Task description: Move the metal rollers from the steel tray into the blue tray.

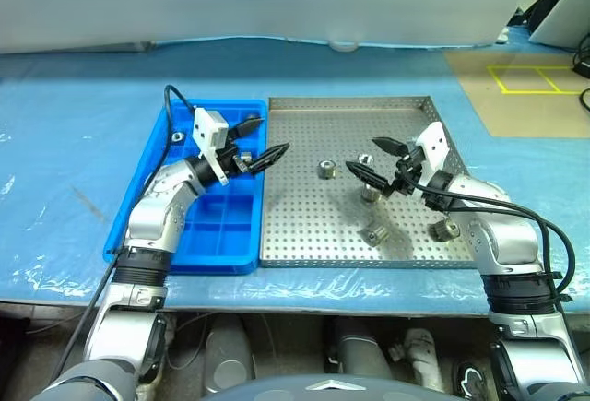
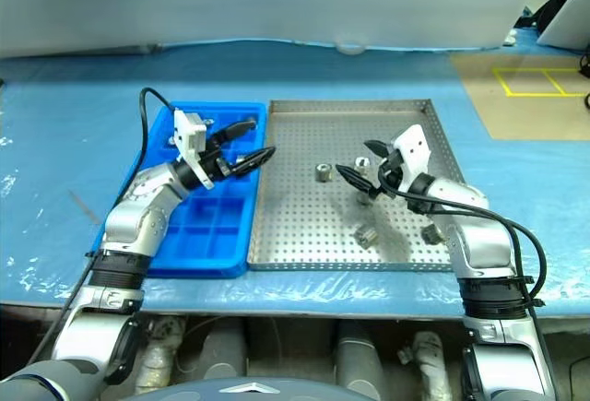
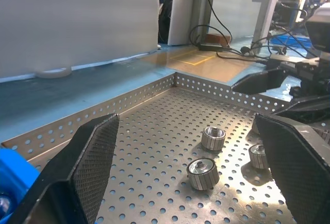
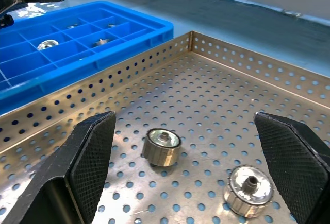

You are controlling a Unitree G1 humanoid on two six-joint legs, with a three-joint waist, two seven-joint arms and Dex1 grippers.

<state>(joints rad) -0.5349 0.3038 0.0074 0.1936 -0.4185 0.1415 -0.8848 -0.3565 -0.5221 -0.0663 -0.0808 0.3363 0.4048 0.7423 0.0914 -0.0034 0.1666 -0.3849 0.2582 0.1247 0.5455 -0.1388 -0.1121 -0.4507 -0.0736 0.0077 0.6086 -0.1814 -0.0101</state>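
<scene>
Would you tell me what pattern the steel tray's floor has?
Rows of small round holes across the steel tray, clearest in the right wrist view.

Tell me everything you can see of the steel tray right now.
The steel tray is a large square of silver-grey metal with a perforated floor and low, hole-punched rims. It lies flat on the blue table sheet, its left rim against the blue tray. At least five metal rollers sit scattered on its floor. The open right gripper hovers over it, touching nothing.
</scene>
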